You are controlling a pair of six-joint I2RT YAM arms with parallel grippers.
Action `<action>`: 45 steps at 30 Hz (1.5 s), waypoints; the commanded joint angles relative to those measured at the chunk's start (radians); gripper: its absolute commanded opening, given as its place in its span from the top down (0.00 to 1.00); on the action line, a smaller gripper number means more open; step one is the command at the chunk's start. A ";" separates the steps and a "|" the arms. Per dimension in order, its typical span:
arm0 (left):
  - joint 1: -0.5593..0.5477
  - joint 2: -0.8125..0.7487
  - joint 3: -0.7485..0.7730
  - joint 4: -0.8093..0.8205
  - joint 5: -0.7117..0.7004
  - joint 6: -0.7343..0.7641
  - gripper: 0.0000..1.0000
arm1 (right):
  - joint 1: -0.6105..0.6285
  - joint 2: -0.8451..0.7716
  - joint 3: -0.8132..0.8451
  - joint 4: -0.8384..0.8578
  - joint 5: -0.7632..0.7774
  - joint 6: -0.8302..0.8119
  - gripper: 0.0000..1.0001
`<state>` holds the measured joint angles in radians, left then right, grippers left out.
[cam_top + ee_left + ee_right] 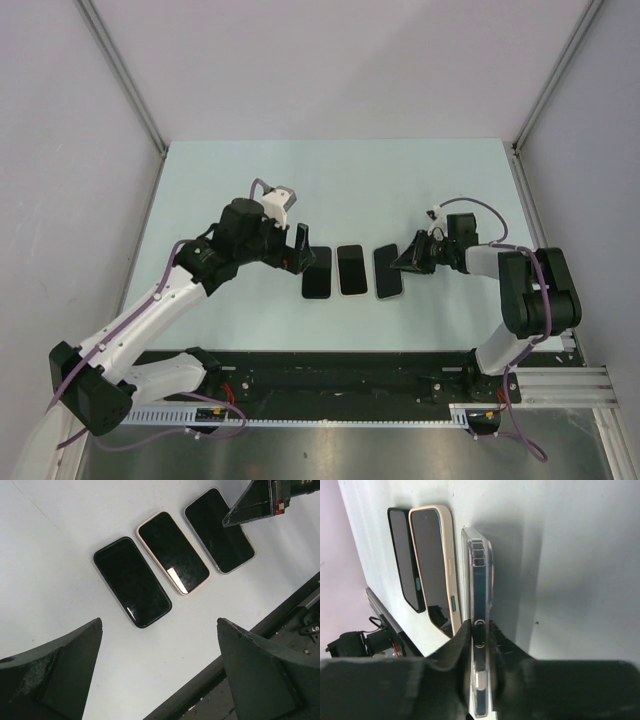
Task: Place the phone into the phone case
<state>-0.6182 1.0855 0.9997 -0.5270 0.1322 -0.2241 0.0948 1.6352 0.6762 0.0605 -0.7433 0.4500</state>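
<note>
Three phones lie side by side on the pale table. The left one is a black phone [316,272] [132,582]. The middle phone sits in a beige case [351,270] [172,552]. The right phone sits in a clear case [387,271] [218,530], seen edge-on in the right wrist view [481,580]. My right gripper [405,262] [480,627] is shut on the right long edge of this clear-cased phone, one finger above and one below. My left gripper [298,250] [160,622] is open and empty, hovering over the far-left side of the black phone.
The black rail [350,370] runs along the table's near edge, close below the phones, and shows in the left wrist view [280,615]. Grey walls enclose the table on the left, back and right. My right finger [252,505] overlaps the clear-cased phone's right long edge.
</note>
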 commanded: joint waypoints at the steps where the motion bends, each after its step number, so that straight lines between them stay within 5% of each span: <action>1: 0.005 -0.030 0.000 0.007 -0.040 0.040 0.00 | -0.001 0.043 0.043 0.004 0.117 -0.027 0.73; 6: 0.005 -0.035 0.000 0.004 -0.055 0.043 0.00 | -0.020 -0.012 0.060 -0.119 0.202 -0.062 0.62; 14: 0.005 -0.061 -0.007 0.016 -0.031 0.045 0.00 | -0.024 -0.292 0.086 -0.364 0.335 -0.088 0.21; 16: 0.005 -0.082 -0.012 0.030 -0.023 0.046 0.00 | -0.009 -0.365 0.086 -0.433 0.364 -0.086 0.01; 25: 0.005 -0.214 -0.073 0.166 0.147 0.034 0.00 | 0.180 -0.912 0.085 -0.617 0.539 0.047 0.00; 30: 0.005 -0.312 -0.118 0.242 0.175 0.019 0.00 | 0.180 -1.133 0.085 -0.677 0.538 0.105 0.00; 37: 0.005 -0.397 -0.167 0.305 0.149 0.020 0.00 | 0.178 -1.299 0.085 -0.673 0.627 0.072 0.00; 45: 0.005 -0.392 -0.162 0.298 0.150 0.023 0.00 | 0.178 -1.287 0.088 -0.659 0.628 0.065 0.00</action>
<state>-0.6182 0.6933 0.8394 -0.2619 0.2737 -0.2192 0.2691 0.3351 0.7353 -0.6094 -0.1360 0.5228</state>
